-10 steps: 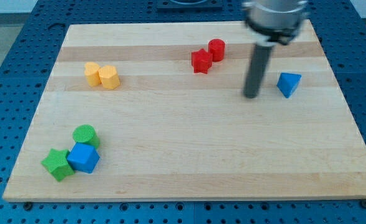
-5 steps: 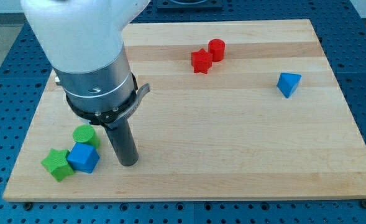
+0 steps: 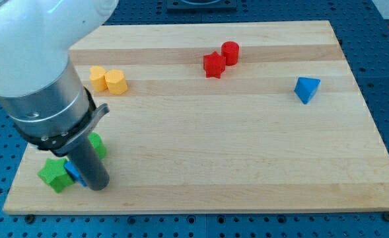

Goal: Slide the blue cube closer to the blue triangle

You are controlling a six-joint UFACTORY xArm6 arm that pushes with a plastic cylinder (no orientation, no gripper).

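Tip: the rod's lower end, the tip (image 3: 96, 186), sits low at the view's left, right in front of the blue cube, so it covers most of it. Whether it actually touches the cube can't be told.
Fingers: there aren't any, it's just a plain dark rod, nothing to clench or release.
Blue cube: the blue cube (image 3: 71, 173) only peeks out as a sliver at the rod's left edge, squeezed between the rod and the green star.
Blue triangle: the blue triangle (image 3: 306, 88) is way over at the view's right, well apart from the cube.
Green star: the green star (image 3: 55, 174) is just left of the cube, looks like it's touching.
Green cylinder: the green cylinder (image 3: 98, 145) pokes out at the rod's right side, mostly hidden.
Yellow pair: two yellow blocks (image 3: 108, 80) side by side, upper left.
Red pair: red star (image 3: 214, 65) and red cylinder (image 3: 230, 51) touching, near the view's top.
Board: wooden board (image 3: 234, 158).
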